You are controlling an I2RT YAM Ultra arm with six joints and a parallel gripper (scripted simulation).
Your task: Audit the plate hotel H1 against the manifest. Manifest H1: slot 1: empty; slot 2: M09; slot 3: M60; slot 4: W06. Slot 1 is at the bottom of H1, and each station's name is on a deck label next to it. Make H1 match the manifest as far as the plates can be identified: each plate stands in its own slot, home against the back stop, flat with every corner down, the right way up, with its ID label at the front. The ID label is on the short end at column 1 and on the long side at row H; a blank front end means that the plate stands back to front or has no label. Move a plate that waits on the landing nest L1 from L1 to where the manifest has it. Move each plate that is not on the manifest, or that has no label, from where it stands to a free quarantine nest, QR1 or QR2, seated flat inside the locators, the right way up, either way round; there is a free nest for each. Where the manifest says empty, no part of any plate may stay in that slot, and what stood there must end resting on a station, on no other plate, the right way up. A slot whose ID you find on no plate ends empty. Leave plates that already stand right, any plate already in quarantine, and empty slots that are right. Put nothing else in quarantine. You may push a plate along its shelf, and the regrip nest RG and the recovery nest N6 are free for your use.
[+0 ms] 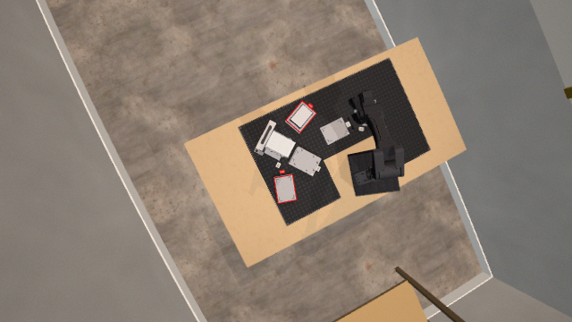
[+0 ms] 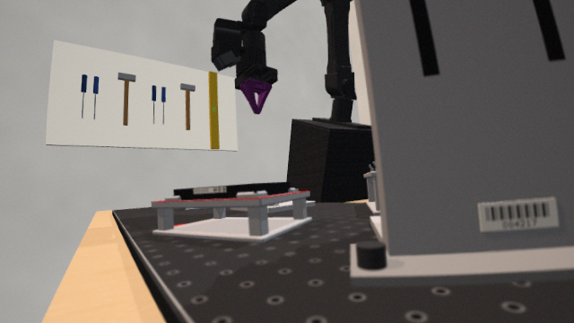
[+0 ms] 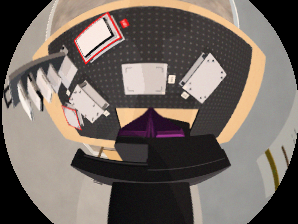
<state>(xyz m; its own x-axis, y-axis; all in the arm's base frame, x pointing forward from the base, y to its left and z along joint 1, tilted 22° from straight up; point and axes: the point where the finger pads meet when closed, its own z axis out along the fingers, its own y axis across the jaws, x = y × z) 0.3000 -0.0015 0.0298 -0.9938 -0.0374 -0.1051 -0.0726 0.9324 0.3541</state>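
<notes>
The plate hotel H1 [image 1: 273,144] stands at the left of the black deck. Its grey side wall with a barcode label [image 2: 517,213] fills the right of the exterior view. In the wrist view its shelves [image 3: 36,86] show edge-on at the far left, and I cannot read any plates or labels there. My gripper [image 2: 256,98] has purple fingers. It is shut on nothing and hangs high above the deck, far from the hotel. It also shows in the wrist view [image 3: 154,125], above the deck between two grey nests.
Two red-edged nests [image 1: 300,116] [image 1: 284,188] flank the hotel; the first looks paler inside. Grey nests [image 1: 334,131] [image 1: 305,160] lie between the hotel and the arm base [image 1: 374,172]. A red-edged nest on posts [image 2: 233,211] stands near the deck's edge.
</notes>
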